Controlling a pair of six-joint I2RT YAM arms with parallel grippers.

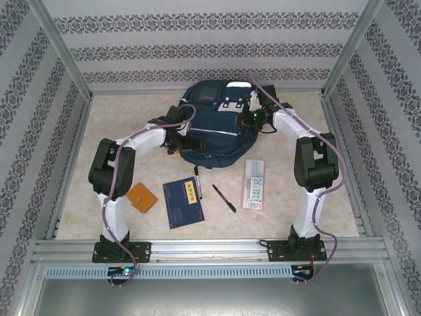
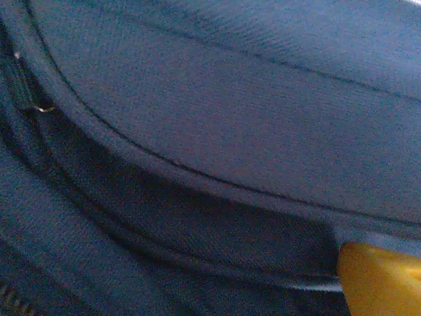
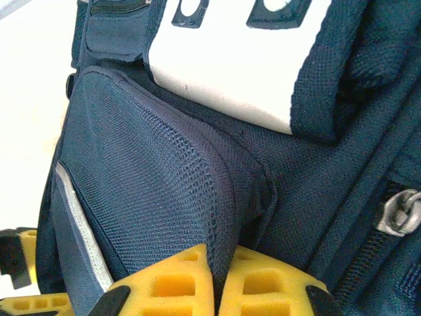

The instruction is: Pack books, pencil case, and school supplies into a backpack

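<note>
Seen from above, the backpack (image 1: 210, 128) lies at the far middle of the worktop (image 1: 316, 204). The left gripper (image 1: 176, 135) is apparently pressed to its left flank, and the right gripper (image 1: 255, 113) is at its upper right corner. Nearer the arms lie an orange booklet (image 1: 142, 197), a navy book (image 1: 183, 202), a black pen (image 1: 197, 182) just beside it, a second pen (image 1: 223, 198) and the pencil case (image 1: 254, 184).

From the left wrist, blurred blue fabric sits close, with one yellow fingertip (image 2: 378, 280) at the corner. Whether that gripper is apart or together cannot be told.

From the right wrist, the yellow fingers (image 3: 177, 283) are pinched on a fold of the backpack's mesh.
</note>
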